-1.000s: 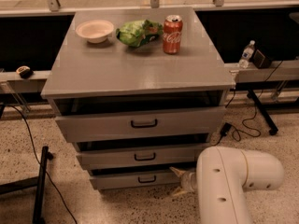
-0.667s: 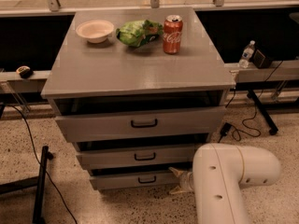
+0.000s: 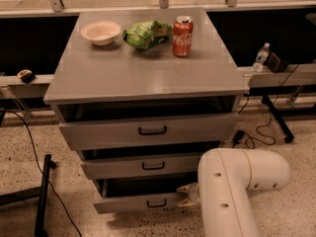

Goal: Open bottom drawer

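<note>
The bottom drawer is the narrowest grey front of three, low in the cabinet, with a small black bar handle. It stands slightly pulled out, with a dark gap above its front. My gripper is at the drawer's right end, just right of the handle, at the end of the white arm. The arm hides most of the gripper.
The mid drawer and the top drawer sit above. On the cabinet top stand a white bowl, a green chip bag and a red soda can. A water bottle stands on the right ledge. Cables lie on the floor.
The white arm has shifted slightly left toward the bottom drawer's front. The bottom drawer is further out; the other drawers look unchanged.
</note>
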Robot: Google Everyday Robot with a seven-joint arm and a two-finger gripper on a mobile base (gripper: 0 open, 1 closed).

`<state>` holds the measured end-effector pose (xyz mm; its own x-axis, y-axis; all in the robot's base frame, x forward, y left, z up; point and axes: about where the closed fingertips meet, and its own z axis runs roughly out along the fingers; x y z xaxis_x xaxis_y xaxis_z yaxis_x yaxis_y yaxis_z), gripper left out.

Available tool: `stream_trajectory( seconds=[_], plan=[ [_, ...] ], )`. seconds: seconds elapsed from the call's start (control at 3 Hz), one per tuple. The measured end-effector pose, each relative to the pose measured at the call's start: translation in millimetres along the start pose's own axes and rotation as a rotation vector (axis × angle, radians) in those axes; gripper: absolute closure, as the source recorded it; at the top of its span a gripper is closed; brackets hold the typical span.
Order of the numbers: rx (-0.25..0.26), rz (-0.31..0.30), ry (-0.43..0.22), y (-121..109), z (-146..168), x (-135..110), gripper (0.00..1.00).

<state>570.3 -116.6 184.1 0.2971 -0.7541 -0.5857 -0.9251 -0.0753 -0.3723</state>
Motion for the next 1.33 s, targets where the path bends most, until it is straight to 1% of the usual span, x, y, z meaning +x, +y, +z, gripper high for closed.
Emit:
stream_trajectory(
  seconds=[0.33, 0.67, 1.0, 1.33],
  plan=[
    [0.000, 0.001, -0.001, -1, -3, -3, 0.40],
    [-0.063, 0.038, -0.026, 41, -14, -14, 0.31],
    [-0.156, 0.121, -0.042, 101, -21, -24, 0.15],
    [-0.158, 0.125, -0.042, 102, -24, -27, 0.16]
  ],
)
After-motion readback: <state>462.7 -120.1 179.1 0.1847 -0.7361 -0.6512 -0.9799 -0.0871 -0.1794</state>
